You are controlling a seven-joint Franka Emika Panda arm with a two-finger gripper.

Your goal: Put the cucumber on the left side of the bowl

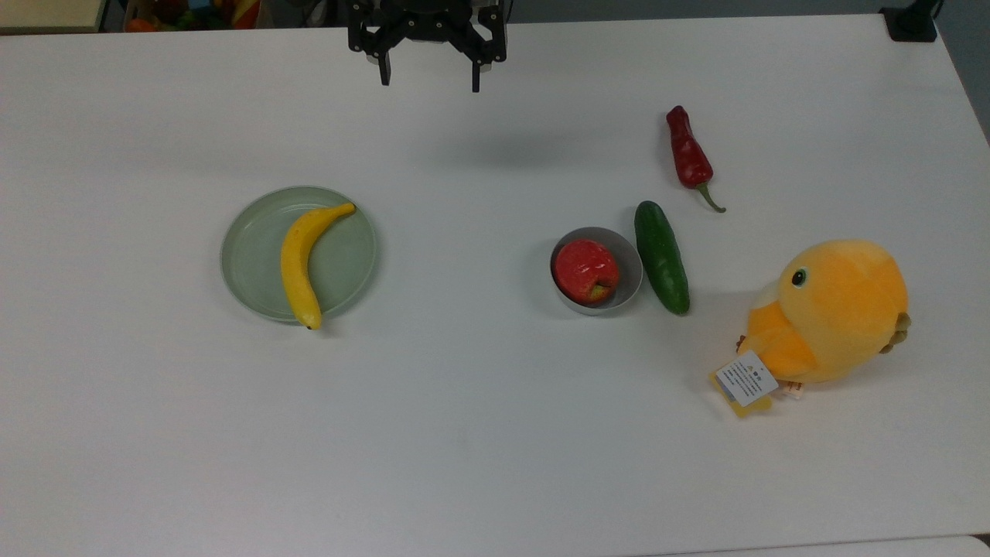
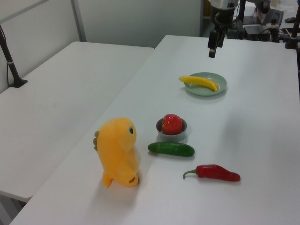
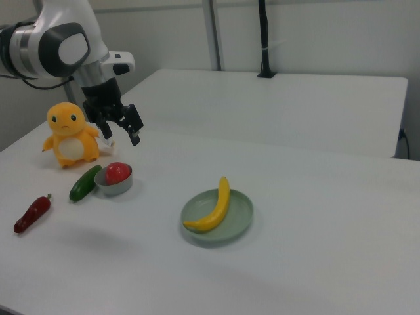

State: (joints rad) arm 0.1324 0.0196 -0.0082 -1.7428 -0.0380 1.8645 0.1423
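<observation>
On the white desk (image 1: 479, 433), going from its near edge in the top view toward the far edge, the first thing was an orange plush dinosaur toy with a paper tag (image 1: 831, 317), near the desk's right edge in the top view. A little farther in stood the small round grey metal bowl (image 1: 630, 271), with a red apple (image 1: 586, 271) inside it. The smooth dark green cucumber (image 1: 662, 257) lay just beside the bowl, on its right in the top view, almost touching the rim; I could not tell if it really touched. Its long axis ran roughly from the near edge to the far edge, slightly tilted. Well apart, toward the desk's left edge in the top view, a flat pale green plate (image 1: 247, 271) carried a yellow banana (image 1: 302, 259). Beyond the cucumber lay a red chili pepper (image 1: 688, 155). At the far edge hung the black two-finger gripper (image 1: 428, 81), above the desk, its fingers spread wide and holding nothing. From the gripper the cucumber lay toward the near edge and to the top view's right, well apart. In my judgement, the coming move needs the fingers to close across the cucumber's short width, so the wrist should be turned to fit this axis.
</observation>
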